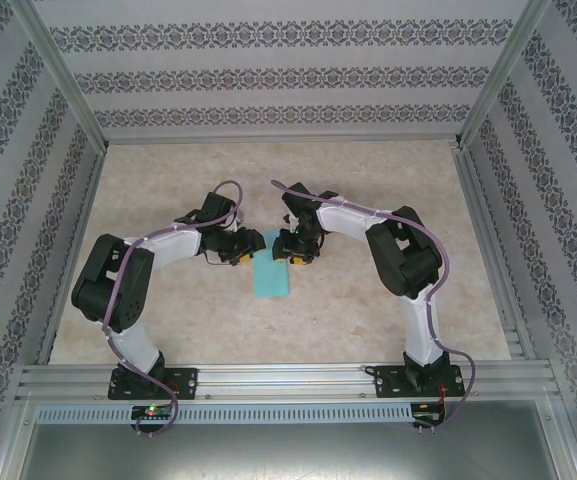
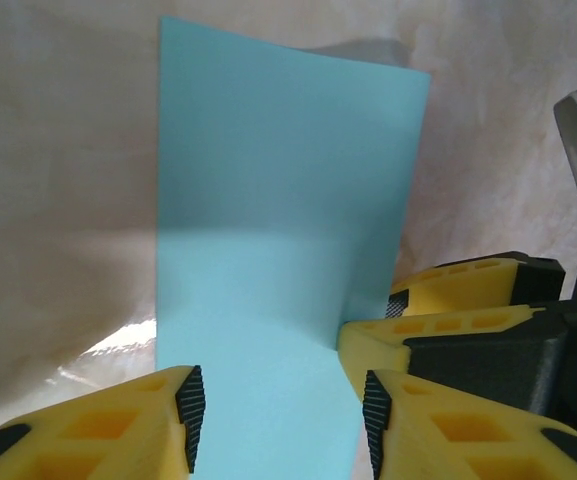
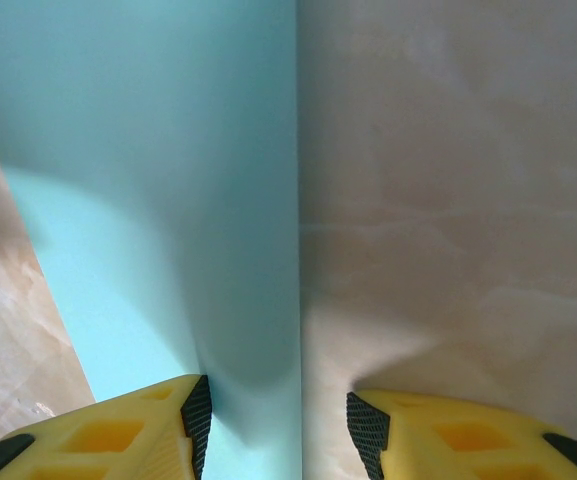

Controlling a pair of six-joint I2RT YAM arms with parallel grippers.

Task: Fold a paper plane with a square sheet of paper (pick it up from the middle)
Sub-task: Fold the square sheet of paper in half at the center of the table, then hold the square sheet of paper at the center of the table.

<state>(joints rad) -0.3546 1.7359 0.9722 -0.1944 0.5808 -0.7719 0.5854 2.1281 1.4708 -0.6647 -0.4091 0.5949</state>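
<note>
The square sheet of paper [image 1: 271, 270] is turquoise and lies on the table as a narrow rectangle, apparently folded in half. The paper plane is out of view. My left gripper [image 1: 251, 247] hovers low at the sheet's left long edge. Its jaws are open, and in the left wrist view the sheet [image 2: 268, 250] spans the gap between the left gripper's [image 2: 278, 415] pads. My right gripper [image 1: 287, 249] faces it from the right, jaws open. In the right wrist view the right gripper [image 3: 278, 420] straddles the sheet's [image 3: 168, 200] straight long edge. The right gripper's yellow fingers [image 2: 448, 330] show in the left wrist view beside the sheet.
The marbled beige tabletop [image 1: 368, 180] is bounded by an aluminium frame and patterned walls [image 1: 268, 80]. A metal rail [image 1: 288, 380] carries both arm bases at the near edge. Both forearms arch inward over the table's middle.
</note>
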